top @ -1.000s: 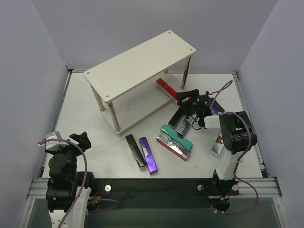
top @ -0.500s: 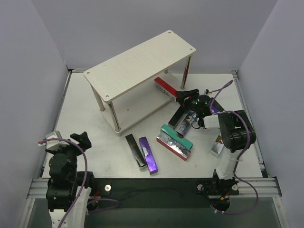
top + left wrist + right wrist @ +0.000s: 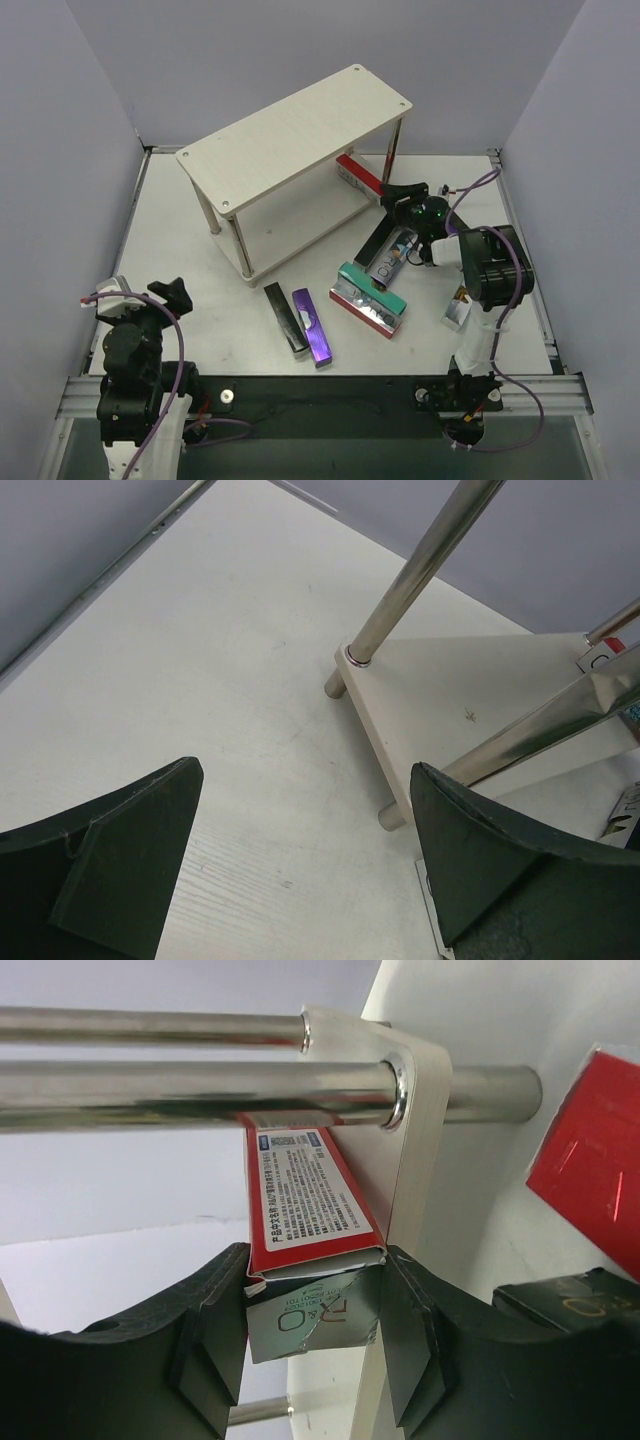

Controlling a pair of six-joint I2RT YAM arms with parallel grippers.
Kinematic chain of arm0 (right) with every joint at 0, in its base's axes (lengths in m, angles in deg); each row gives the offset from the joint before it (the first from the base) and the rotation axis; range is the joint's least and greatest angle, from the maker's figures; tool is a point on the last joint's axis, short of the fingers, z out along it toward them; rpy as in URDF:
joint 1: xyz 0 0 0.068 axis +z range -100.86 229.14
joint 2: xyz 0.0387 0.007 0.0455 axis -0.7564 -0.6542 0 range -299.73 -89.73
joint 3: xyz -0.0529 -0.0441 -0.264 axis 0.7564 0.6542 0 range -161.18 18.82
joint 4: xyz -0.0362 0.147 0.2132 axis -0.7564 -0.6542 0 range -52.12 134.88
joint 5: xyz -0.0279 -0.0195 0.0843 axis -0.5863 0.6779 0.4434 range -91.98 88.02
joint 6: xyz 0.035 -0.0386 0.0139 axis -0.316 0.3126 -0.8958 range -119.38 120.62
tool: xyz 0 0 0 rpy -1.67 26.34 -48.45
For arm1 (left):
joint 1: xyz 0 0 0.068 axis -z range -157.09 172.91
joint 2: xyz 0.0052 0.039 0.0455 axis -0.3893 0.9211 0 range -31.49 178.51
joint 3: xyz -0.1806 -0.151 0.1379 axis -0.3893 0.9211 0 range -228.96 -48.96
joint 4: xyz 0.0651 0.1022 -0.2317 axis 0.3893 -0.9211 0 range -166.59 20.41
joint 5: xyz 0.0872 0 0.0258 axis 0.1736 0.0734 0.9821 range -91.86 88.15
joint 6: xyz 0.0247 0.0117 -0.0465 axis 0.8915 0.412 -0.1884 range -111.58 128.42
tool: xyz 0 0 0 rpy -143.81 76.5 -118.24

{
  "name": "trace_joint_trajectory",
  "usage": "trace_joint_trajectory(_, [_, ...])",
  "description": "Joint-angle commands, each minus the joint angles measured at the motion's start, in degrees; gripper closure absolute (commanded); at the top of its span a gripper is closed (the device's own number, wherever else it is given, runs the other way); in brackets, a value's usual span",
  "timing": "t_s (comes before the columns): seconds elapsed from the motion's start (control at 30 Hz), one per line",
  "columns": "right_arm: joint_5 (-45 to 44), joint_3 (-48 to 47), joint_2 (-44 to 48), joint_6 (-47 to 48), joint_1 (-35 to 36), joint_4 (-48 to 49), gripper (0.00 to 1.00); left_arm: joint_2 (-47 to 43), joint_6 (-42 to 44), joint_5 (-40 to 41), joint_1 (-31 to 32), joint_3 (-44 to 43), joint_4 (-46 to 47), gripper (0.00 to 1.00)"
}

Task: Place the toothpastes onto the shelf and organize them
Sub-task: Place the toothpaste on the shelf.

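My right gripper [image 3: 392, 197] is shut on one end of a red toothpaste carton [image 3: 358, 173]. It holds the carton level at the right end of the pale wood shelf [image 3: 290, 135], with the far end reaching in under the top board. In the right wrist view the fingers [image 3: 215, 1310] clamp the carton [image 3: 305, 1195] beside a shelf board [image 3: 420, 1140] and its metal legs. My left gripper [image 3: 165, 292] is open and empty at the near left. Its wrist view [image 3: 305, 850] shows the shelf's lower board [image 3: 450, 695].
Loose cartons lie on the table in front of the shelf: a black one [image 3: 284, 318], a purple one [image 3: 311, 325], a teal and red stack [image 3: 368, 298], a black one [image 3: 373, 243] and a printed one [image 3: 392, 258]. Another carton [image 3: 457, 308] lies by the right arm.
My right gripper has carried the red carton back and to the right, toward the shelf's right end. The left arm has not moved.
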Motion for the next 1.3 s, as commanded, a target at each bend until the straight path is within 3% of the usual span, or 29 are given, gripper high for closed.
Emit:
trace_joint_trajectory(0.0, [-3.3, -3.2, -1.6, -0.5, -0.2, 8.2, 0.65, -5.1, 0.8, -0.9, -0.6, -0.3, 2.7, 0.04])
trace_joint_trajectory(0.33, [-4.8, -6.8, -3.8, -0.1, 1.2, 6.1, 0.59, -5.1, 0.9, -1.1, -0.6, -0.3, 2.7, 0.04])
trace_joint_trajectory(0.6, [-4.4, -7.4, -3.5, 1.2, 1.3, 2.7, 0.29, -5.2, 0.9, -1.0, -0.6, -0.3, 2.7, 0.04])
trace_joint_trajectory(0.93, [-2.3, -2.5, 1.4, 5.8, 1.1, -2.9, 0.13, -5.7, 0.9, -0.9, -0.6, -0.1, 2.7, 0.04])
trace_joint_trajectory(1.13, [-1.6, 0.0, 5.2, 8.5, 0.2, -7.6, 0.09, -5.9, 0.9, -0.9, -0.6, -0.2, 2.6, 0.04])
trace_joint_trajectory(1.27, [-1.3, 2.1, 7.7, 9.0, -0.5, -10.3, 0.12, -5.9, 0.9, -0.8, -0.6, -0.1, 2.7, 0.04])
